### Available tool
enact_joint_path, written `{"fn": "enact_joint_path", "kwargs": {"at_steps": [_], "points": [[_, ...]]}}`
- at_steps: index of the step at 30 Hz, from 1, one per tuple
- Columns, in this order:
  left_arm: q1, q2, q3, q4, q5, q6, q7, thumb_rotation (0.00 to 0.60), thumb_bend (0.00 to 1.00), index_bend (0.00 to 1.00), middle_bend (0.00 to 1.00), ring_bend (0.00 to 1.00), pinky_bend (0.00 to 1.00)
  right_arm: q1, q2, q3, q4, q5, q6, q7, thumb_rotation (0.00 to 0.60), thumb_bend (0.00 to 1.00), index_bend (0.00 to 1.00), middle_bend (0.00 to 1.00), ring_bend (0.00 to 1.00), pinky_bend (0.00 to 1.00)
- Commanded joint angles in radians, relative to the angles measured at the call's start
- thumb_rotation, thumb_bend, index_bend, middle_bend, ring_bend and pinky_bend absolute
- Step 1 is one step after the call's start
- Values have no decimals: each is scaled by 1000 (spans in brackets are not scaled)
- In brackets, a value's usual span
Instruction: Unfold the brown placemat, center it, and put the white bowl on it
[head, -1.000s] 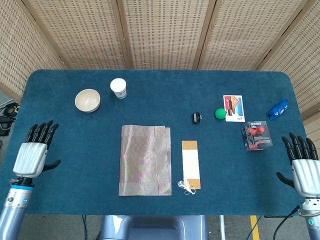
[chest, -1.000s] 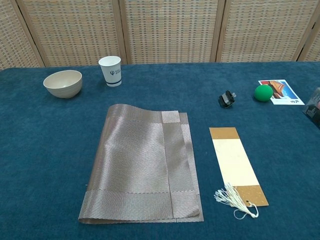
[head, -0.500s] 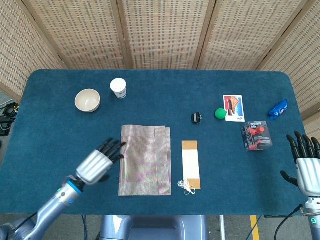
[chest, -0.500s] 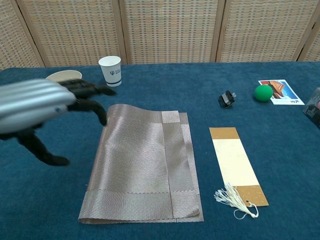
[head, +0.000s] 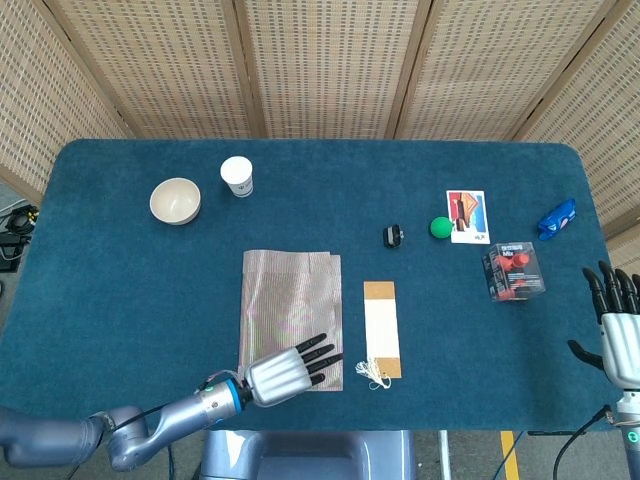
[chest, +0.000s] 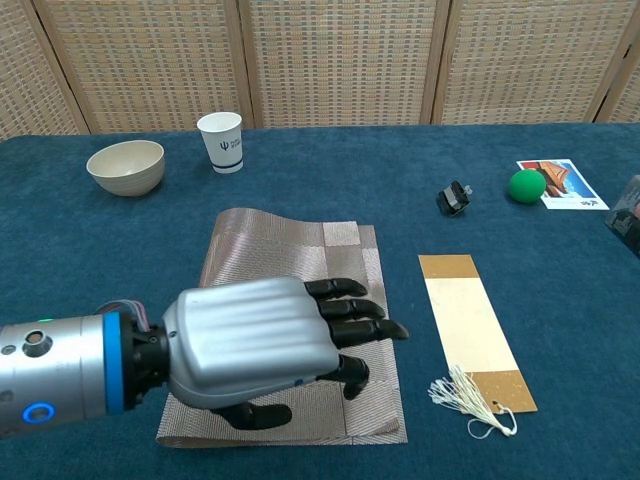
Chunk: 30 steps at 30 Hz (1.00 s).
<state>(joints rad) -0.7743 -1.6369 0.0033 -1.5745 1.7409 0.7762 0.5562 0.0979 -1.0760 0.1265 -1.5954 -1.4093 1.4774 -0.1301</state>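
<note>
the placemat (head: 291, 320) sits folded near the front middle of the table (head: 120, 300), and the bowl (head: 175, 200) is way off at the back left next to a paper cup (head: 237, 176). left hand (head: 283, 369) hangs over the mat's front edge with index finger and thumb bent down, holding nothing, can't tell if it's actually touching. right hand (head: 622, 330) is parked at the far right edge, fingers apart, also empty. the mat looks like thin woven stuff, light and floppy, with a bit of a hump along its back edge in the chest view, so i'd guess it drags on the cloth unless one layer is pinned. i'd pinch the loose top flap by its right edge and peel it over. bowl looks rigid, grab by the rim
</note>
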Motion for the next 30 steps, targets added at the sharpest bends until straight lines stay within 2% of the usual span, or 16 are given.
{"fn": "enact_joint_path", "kwargs": {"at_steps": [1, 6, 17, 30], "points": [[-33, -25, -5, 26, 13, -25, 13, 600, 368, 316, 0, 0, 0, 0, 0, 1, 2, 4, -2, 2, 600, 0, 51, 0, 0, 0], [-73, -53, -22, 54, 23, -45, 41, 600, 368, 309, 0, 0, 0, 3, -1, 4, 8, 18, -13, 5, 600, 0, 51, 0, 0, 0], [-131, -138, -22, 157, 27, -80, 86, 600, 372, 298, 0, 0, 0, 7, 0, 3, 14, 26, -28, 12, 600, 0, 51, 0, 0, 0], [-164, -181, 0, 208, 31, -65, 66, 600, 372, 361, 0, 0, 0, 9, 0, 5, 19, 34, -34, 21, 600, 0, 52, 0, 0, 0]]}}
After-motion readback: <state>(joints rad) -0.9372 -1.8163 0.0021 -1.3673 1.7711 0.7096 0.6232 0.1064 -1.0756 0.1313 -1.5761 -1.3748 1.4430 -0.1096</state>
